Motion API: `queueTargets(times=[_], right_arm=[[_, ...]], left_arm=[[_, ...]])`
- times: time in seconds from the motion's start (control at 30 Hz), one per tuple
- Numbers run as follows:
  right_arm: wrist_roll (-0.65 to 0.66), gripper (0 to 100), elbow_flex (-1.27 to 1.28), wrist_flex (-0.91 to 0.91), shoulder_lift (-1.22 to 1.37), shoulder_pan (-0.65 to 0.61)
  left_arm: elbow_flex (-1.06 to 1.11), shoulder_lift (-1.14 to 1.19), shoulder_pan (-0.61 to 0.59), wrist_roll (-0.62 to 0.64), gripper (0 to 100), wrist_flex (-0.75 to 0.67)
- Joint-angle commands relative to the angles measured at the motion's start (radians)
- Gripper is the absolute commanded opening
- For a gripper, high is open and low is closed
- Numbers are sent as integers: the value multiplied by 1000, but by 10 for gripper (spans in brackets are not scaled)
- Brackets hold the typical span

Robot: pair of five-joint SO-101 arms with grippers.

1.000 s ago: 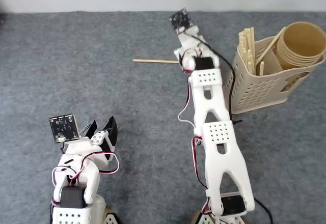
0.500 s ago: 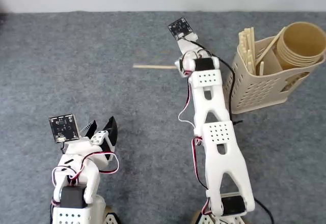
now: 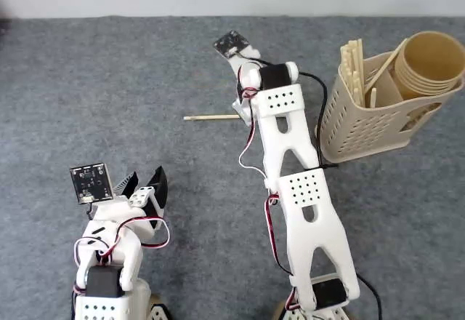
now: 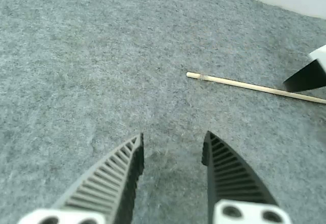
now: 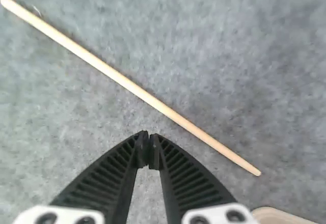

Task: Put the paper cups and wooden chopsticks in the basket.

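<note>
Overhead and wrist views of the two-arm rig during the sorting task. One loose chopstick [image 3: 211, 118] lies flat on the grey mat [image 3: 109, 65], well apart from the basket [image 3: 363, 127], which stands at the far right of the table. The basket already holds a nested stack of paper cups [image 3: 432, 62] in its outer compartment and a bundle of stored chopsticks [image 3: 354, 69] standing on end in the inner one; judged from this, the single stick on the mat is the last item to collect. The right arm is stretched out over the stick's near end, between stick and basket. The right gripper [image 5: 148, 150] has its jaws pressed together with nothing between them. Its tips sit just beside the stick rather than astride it, so no grasp is established. To pick the stick up, the jaws would probably have to part and straddle the shaft, since a thin round stick on soft felt offers little to pinch and may roll away from a closed tip. The left gripper [image 4: 173, 137] rests near its own base with its jaws spread moderately wide and empty, facing the stick from well apart; it appears parked, leaving the reach to the arm nearer the basket.
</note>
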Motion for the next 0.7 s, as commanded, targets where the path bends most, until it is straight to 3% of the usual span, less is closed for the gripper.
queueTargets(times=[0.0, 0.1, 0.3, 0.67], right_arm=[[8, 9, -20, 42, -91, -8], [9, 37, -18, 42, -71, -8], [9, 240, -18, 41, -19, -10], [87, 247, -18, -50, 110, 5]], left_arm=[[-7, -12, 0, -6, 187, 2], [-7, -12, 0, -6, 187, 2], [-7, -12, 0, -6, 187, 2], [-7, -12, 0, -6, 187, 2]])
